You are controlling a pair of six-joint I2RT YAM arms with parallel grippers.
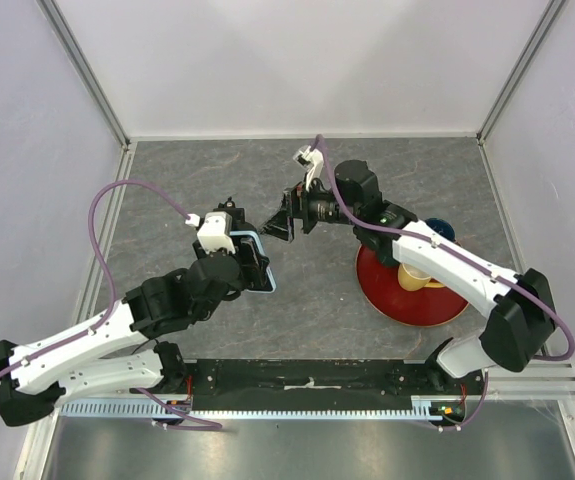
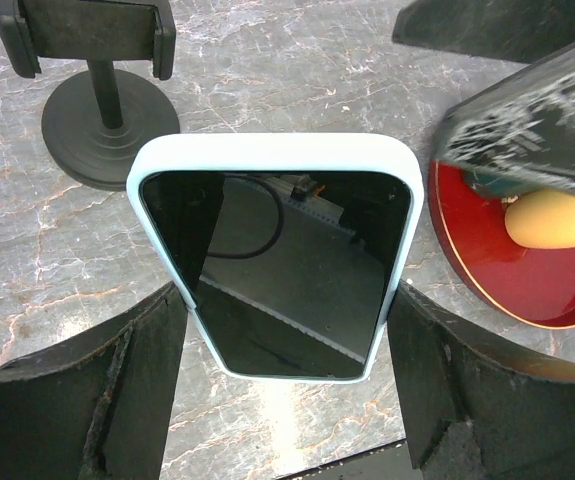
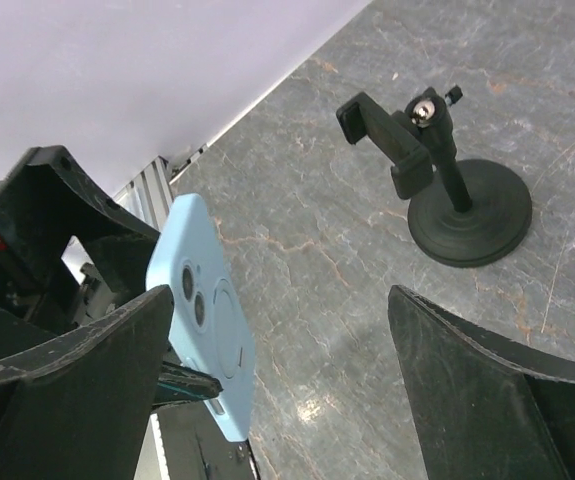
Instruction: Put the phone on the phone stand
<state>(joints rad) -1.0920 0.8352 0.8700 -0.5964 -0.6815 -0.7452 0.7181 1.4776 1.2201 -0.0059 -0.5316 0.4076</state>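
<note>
The phone (image 2: 277, 260) has a black screen and a pale blue rim, and it is held above the table. My left gripper (image 2: 289, 290) is shut on it, one finger on each long edge. The right wrist view shows the phone's blue back (image 3: 202, 310) with its camera lenses. The phone stand (image 2: 107, 100) is black, with a disc base and a clamp on top; it stands upright on the table just beyond the phone and to its left. My right gripper (image 3: 279, 295) is open and holds nothing. It hovers near the phone's far end (image 1: 279, 222), and the phone stand (image 3: 457, 200) lies ahead of it.
A red plate (image 1: 387, 300) carrying a yellow mug (image 1: 415, 277) sits on the grey marble table to the right, under the right arm. A dark blue object (image 1: 443, 231) shows behind the arm. White walls enclose the table on three sides.
</note>
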